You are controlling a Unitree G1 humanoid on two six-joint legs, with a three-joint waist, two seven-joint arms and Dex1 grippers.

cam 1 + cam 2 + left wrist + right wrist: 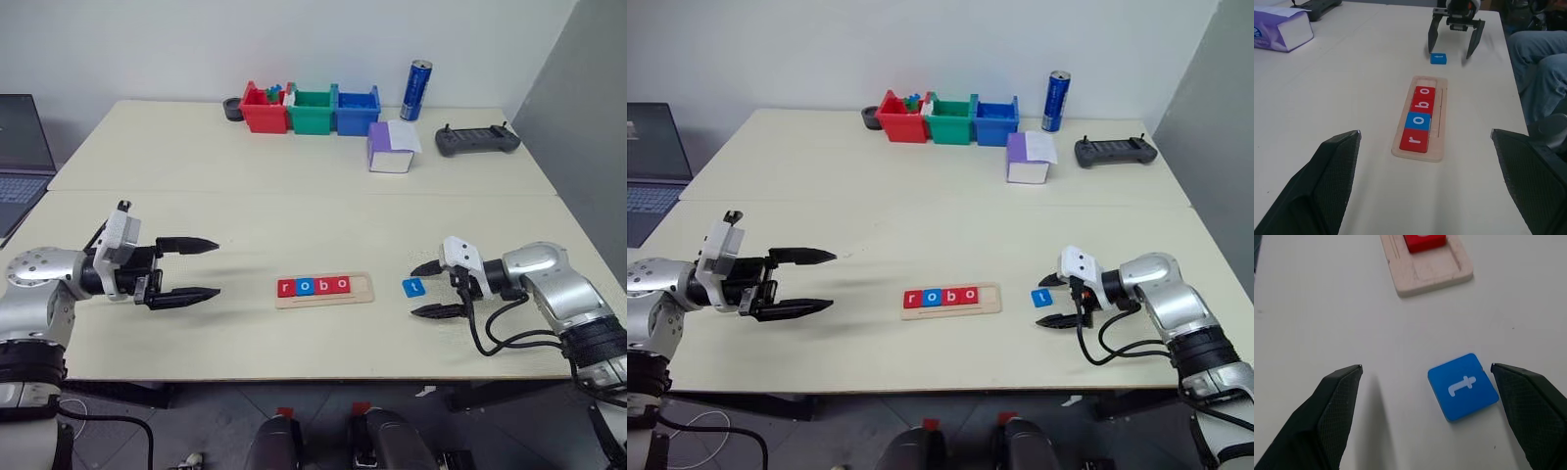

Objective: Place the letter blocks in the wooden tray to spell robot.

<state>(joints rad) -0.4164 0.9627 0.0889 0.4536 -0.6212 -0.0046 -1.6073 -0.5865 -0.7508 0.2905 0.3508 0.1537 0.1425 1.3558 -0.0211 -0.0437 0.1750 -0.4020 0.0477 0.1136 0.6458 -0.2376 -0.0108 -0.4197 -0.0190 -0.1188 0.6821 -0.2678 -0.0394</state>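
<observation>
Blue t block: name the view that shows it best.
Right wrist view: the blue t block is large, letter legible, lying on the table between the open right tool's fingers. Head views show it small beside the wooden tray; the left wrist view shows it far off.

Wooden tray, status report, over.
Wooden tray: r, o, b, o seated, last slot free. Blue t block on table beside right gripper, open. Left gripper open, holding nothing. Path clear.

Cream table — white wall behind.
</observation>
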